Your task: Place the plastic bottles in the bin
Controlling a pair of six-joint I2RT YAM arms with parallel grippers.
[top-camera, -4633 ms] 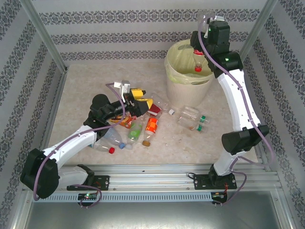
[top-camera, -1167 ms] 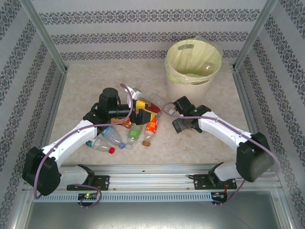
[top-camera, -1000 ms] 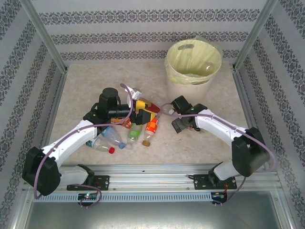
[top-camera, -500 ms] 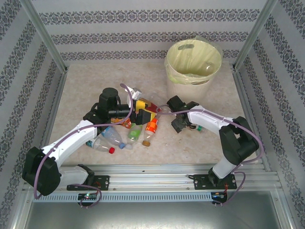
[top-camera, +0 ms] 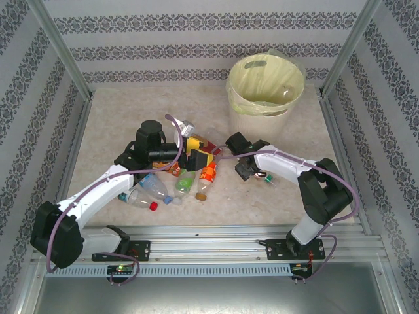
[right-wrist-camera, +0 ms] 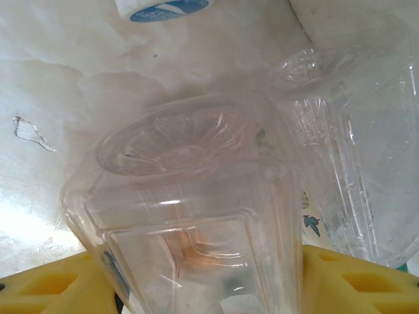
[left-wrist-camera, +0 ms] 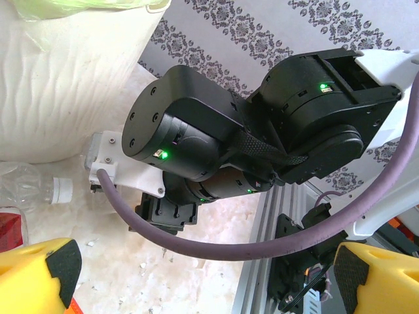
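My right gripper [top-camera: 247,171] [right-wrist-camera: 209,291] is low on the table, its yellow fingers [right-wrist-camera: 49,291] pressed to both sides of a clear unlabelled bottle [right-wrist-camera: 190,196] lying between them. A second clear bottle [right-wrist-camera: 357,157] [top-camera: 267,176] lies against it on the right. My left gripper [top-camera: 196,152] [left-wrist-camera: 206,268] hovers open and empty over the pile of labelled bottles [top-camera: 186,178]. The cream bin [top-camera: 252,118] [left-wrist-camera: 59,85] with its yellow bag stands at the back right, apart from both grippers.
In the left wrist view the right arm's black wrist [left-wrist-camera: 216,137] is close ahead. A clear bottle with a white cap [left-wrist-camera: 60,190] lies by the bin's foot. A white and blue cap [right-wrist-camera: 160,6] rests near the right gripper. Metal rails edge the table.
The right arm left the bin, swung down and left to the clear bottles near the pile, and its fingers now flank one. The left arm stayed put over the last second.
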